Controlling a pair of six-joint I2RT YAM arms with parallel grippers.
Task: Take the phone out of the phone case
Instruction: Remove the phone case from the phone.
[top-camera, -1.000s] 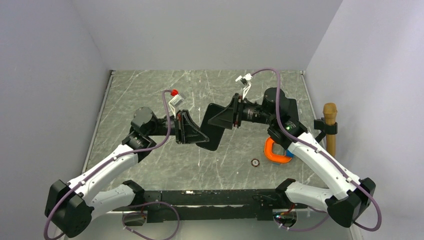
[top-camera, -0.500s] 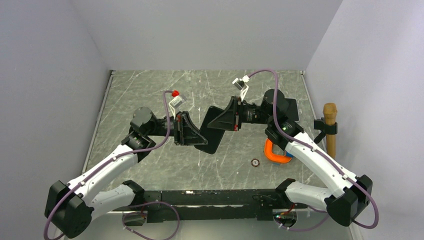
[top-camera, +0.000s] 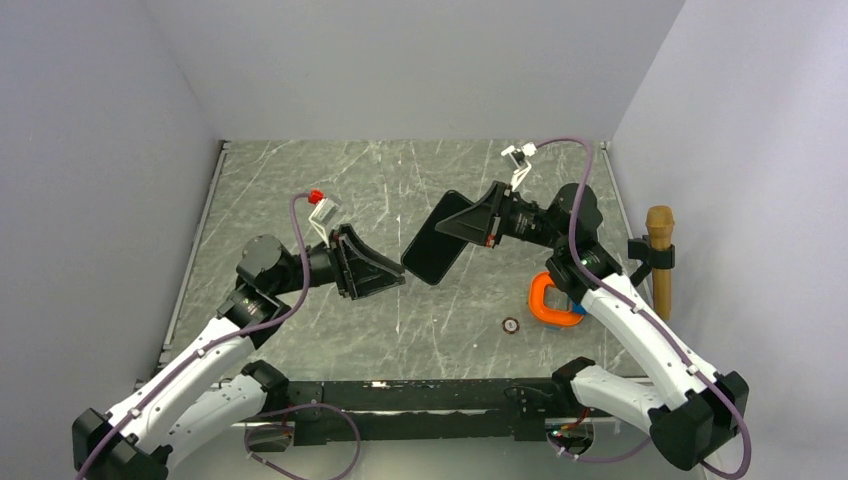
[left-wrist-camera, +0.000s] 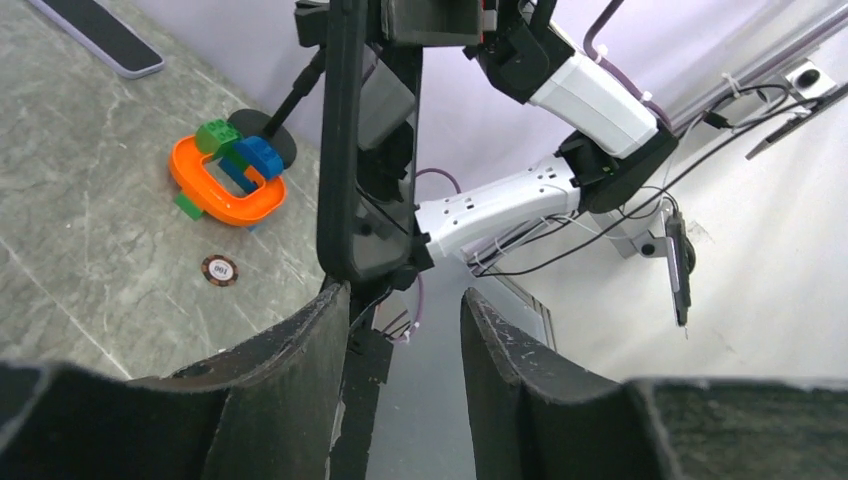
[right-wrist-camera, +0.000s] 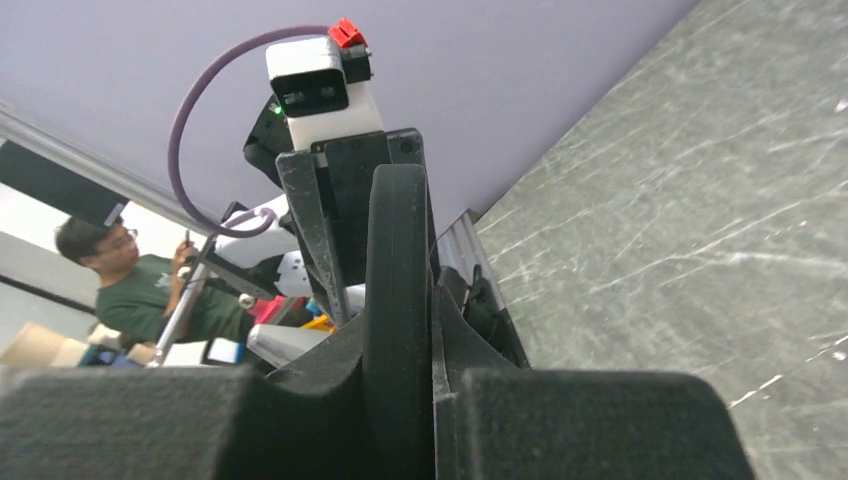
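Observation:
A black phone case (top-camera: 438, 240) hangs in the air above the table's middle, held at its far end by my right gripper (top-camera: 480, 222), which is shut on it. In the right wrist view the case (right-wrist-camera: 398, 290) stands edge-on between the pads of the right gripper (right-wrist-camera: 425, 340). My left gripper (top-camera: 390, 282) is open and empty, just left of and below the case, apart from it. In the left wrist view the case (left-wrist-camera: 362, 150) stands beyond the left gripper (left-wrist-camera: 405, 305). I cannot tell whether a phone sits inside. A flat dark phone (left-wrist-camera: 100, 35) lies on the table.
An orange ring with green and blue bricks (top-camera: 553, 303) lies right of centre and also shows in the left wrist view (left-wrist-camera: 225, 180). A small round chip (top-camera: 511, 324) lies near it. A brown post in a black clamp (top-camera: 659, 255) stands at the right edge.
My left gripper let go of the case's near end and drew back to the left. My right gripper carried the case up and to the right.

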